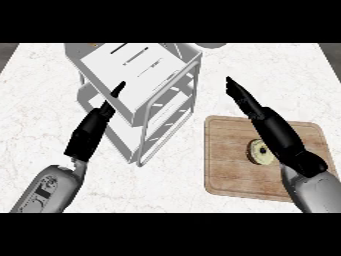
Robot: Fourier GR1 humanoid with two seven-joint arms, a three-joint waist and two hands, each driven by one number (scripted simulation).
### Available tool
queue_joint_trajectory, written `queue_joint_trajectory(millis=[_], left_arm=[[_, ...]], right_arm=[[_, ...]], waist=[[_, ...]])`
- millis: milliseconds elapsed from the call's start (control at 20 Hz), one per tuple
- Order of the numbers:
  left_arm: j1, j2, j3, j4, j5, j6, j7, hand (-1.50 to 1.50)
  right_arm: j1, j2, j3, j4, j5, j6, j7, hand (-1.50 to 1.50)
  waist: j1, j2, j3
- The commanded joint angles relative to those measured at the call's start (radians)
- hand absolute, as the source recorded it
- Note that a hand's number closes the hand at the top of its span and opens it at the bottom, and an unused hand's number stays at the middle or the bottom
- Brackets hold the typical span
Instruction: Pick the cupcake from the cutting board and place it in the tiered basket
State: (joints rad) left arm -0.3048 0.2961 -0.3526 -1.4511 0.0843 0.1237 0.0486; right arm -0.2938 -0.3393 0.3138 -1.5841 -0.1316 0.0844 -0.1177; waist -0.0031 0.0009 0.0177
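The cupcake (pixel 258 151) sits near the middle of the cutting board (pixel 228 165), at the near right of the table (pixel 33 100). It shows as a round pale top with a dark spot in the middle, and the right forearm crosses over its right side and hides part of it. The right robot hand (pixel 265 117) is over the far edge of the board, beyond the cupcake, with fingers straight and close together, pointing far and slightly left; it holds nothing. Judged from this pose, the hand is staged above the board for a descent onto the cupcake, and the grasp is not yet made. The left robot hand (pixel 93 129) is over the near left side of the tiered basket (pixel 129 75), fingers straight and pointing far. It holds nothing; whether it touches the basket cannot be told. The basket stands at the far centre of the table, set at an angle to the table edges, just left of the board and apart from it, so the transfer path is short and runs leftward. Its top tray is open from above, which suits placement from overhead. Count: one cupcake, one cutting board, one tiered basket, two robot hands.
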Motion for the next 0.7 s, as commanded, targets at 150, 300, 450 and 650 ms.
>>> queue_joint_trajectory(millis=[150,300,450,650], left_arm=[[0.065,-0.003,0.061,0.025,0.036,0.023,-0.043,0.00],[0.098,-0.017,0.069,0.007,0.066,0.023,-0.033,0.00],[0.125,-0.032,0.066,0.009,0.101,-0.009,-0.052,0.00],[0.144,-0.058,0.064,0.094,0.097,-0.030,-0.124,0.00]], right_arm=[[0.011,0.098,-0.285,0.156,0.022,-0.415,0.131,-1.50],[0.091,0.004,-0.351,0.275,0.177,-0.604,0.221,-1.50],[0.020,0.267,-0.420,0.295,0.120,-0.862,0.154,-1.50],[-0.072,0.269,-0.358,0.346,0.313,-1.045,0.127,-1.50]], waist=[[-0.006,0.011,-0.020],[-0.025,0.033,-0.037],[0.030,0.020,-0.018],[0.022,0.009,-0.021]])
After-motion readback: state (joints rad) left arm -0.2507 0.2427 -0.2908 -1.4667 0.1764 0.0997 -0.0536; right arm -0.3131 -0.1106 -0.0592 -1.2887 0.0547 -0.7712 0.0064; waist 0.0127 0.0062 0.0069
